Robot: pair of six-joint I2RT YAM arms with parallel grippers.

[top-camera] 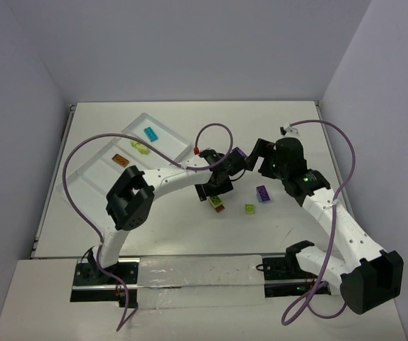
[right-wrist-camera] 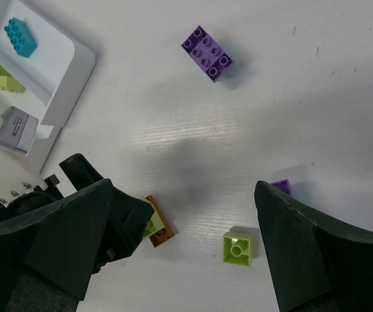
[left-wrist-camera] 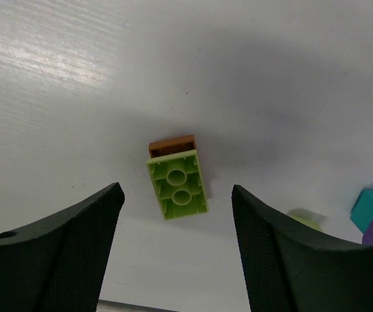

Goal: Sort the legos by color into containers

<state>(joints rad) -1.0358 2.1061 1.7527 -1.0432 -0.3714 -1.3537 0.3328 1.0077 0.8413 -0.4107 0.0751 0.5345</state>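
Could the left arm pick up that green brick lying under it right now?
Probably yes: the left pincer hangs open right above the lime brick, nothing between them, though an orange-brown brick sits underneath the lime one.

The tray [top-camera: 99,168] lies at the far left of the counter [top-camera: 190,234]. Three bricks lie in it, one to a compartment, in a slanting row: rear brick [top-camera: 150,133], middle brick [top-camera: 140,148], front brick [top-camera: 121,160]. Right of the tray, near the counter's middle, the touching pair of bricks [top-camera: 216,203] lies below the left tool [left-wrist-camera: 177,190]. The square brick [top-camera: 249,208] lies right of the pair. The near oblong brick [top-camera: 263,193] lies just behind and right of it, and the far oblong brick [top-camera: 237,153] lies farther back.
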